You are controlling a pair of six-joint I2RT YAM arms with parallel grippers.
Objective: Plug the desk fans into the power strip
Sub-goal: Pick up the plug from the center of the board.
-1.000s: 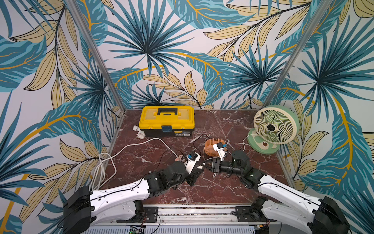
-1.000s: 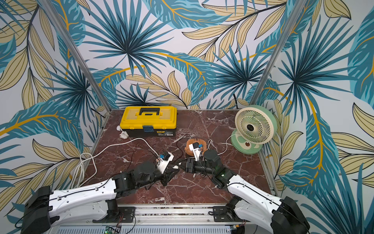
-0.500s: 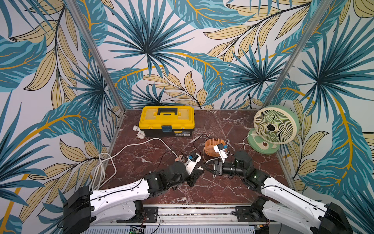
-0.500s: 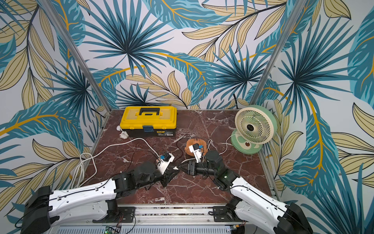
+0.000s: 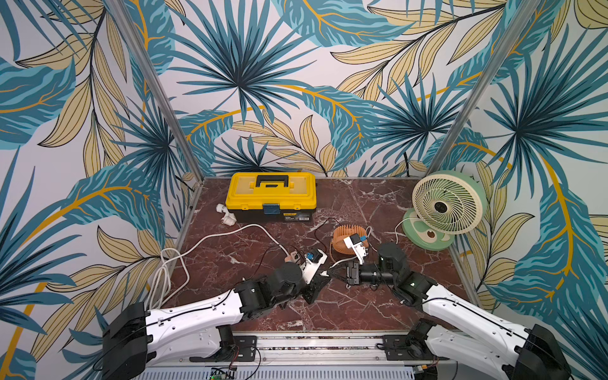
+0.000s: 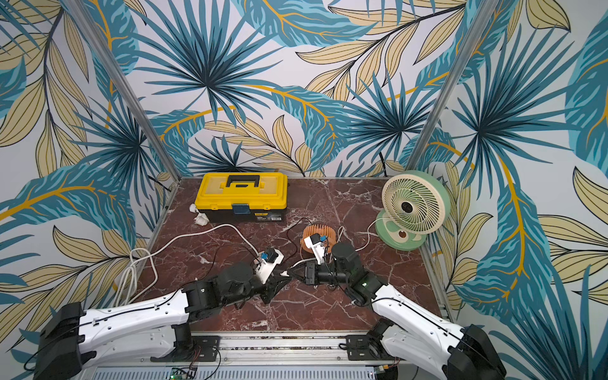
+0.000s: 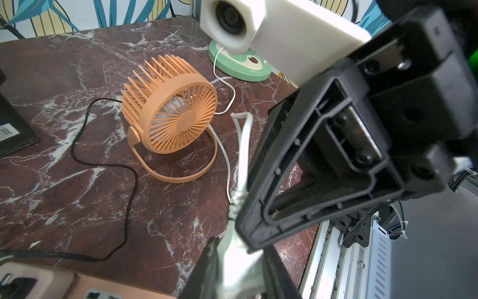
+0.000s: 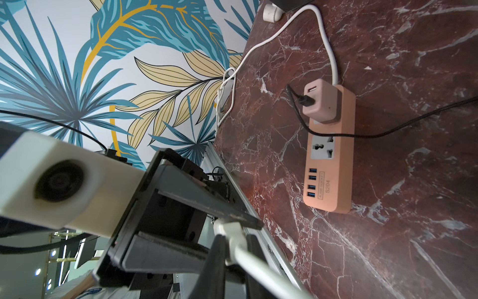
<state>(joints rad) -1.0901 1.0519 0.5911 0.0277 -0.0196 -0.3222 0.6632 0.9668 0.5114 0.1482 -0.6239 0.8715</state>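
Plug (image 7: 232,268) of the desk fan's (image 5: 447,204) white cord (image 7: 243,145) sits pinched in both arms' jaws, not yet in the power strip (image 8: 329,186).

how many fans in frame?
2. The green fan stands in the back right corner. The small orange fan sits near the centre, partly covered in both top views. Some surface is hidden, but no other fan shows.
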